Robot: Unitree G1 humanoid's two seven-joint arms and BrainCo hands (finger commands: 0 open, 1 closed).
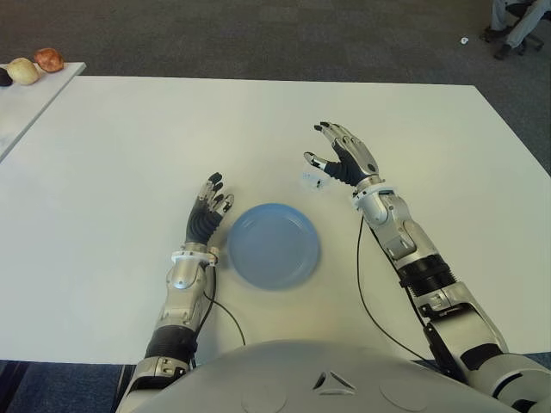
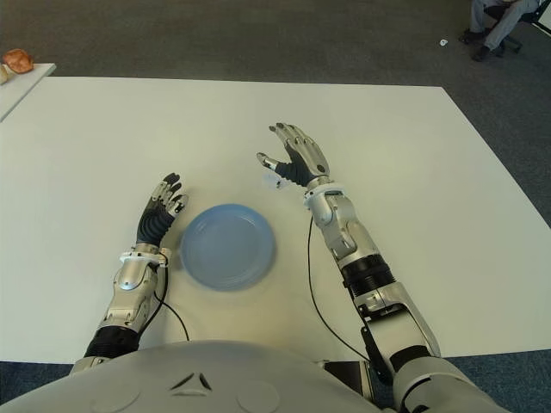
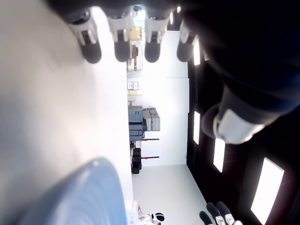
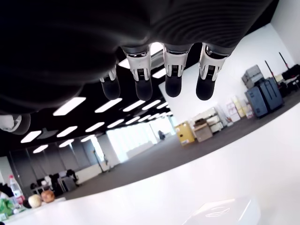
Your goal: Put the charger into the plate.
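A small white charger (image 1: 312,180) lies on the white table (image 1: 129,155), just beyond the far right rim of the blue plate (image 1: 274,244). My right hand (image 1: 331,151) hovers open right beside the charger, fingers spread, thumb close to it, holding nothing. The right wrist view shows the straight fingers (image 4: 172,75) and the charger (image 4: 225,211) below them. Left of the plate, my left hand (image 1: 213,196) is open and holds nothing. The left wrist view shows part of the plate (image 3: 79,197). Nothing lies in the plate.
A second table at the far left carries round bread-like items (image 1: 36,65). A person's legs (image 1: 516,21) and a chair show on the carpet at the far right. A black cable (image 1: 366,292) trails along my right forearm.
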